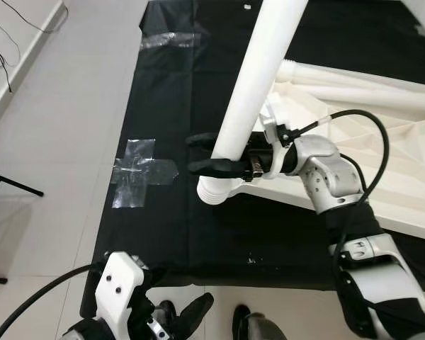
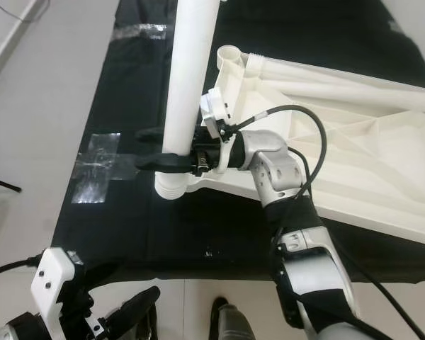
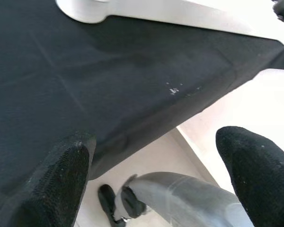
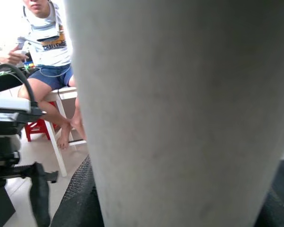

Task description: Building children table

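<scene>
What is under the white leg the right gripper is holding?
The white leg stands in the tabletop's corner socket, on the black mat. The right gripper clamps it. The threaded joint inside is hidden.

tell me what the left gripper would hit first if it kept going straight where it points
Probably the black mat: the left gripper is open, aimed across the mat's near edge. Beyond that lies the white tabletop, though depth is hard to judge.

table leg (image 1: 258, 78): white round tube, near upright, slightly tilted, ribbed threaded end down at the tabletop's near corner socket | tabletop (image 2: 354, 170): white plastic, upside down on black table cloth (image 1: 170, 227), ribbed underside up | second leg (image 2: 340, 74): white, lying across the tabletop's far edge
</scene>
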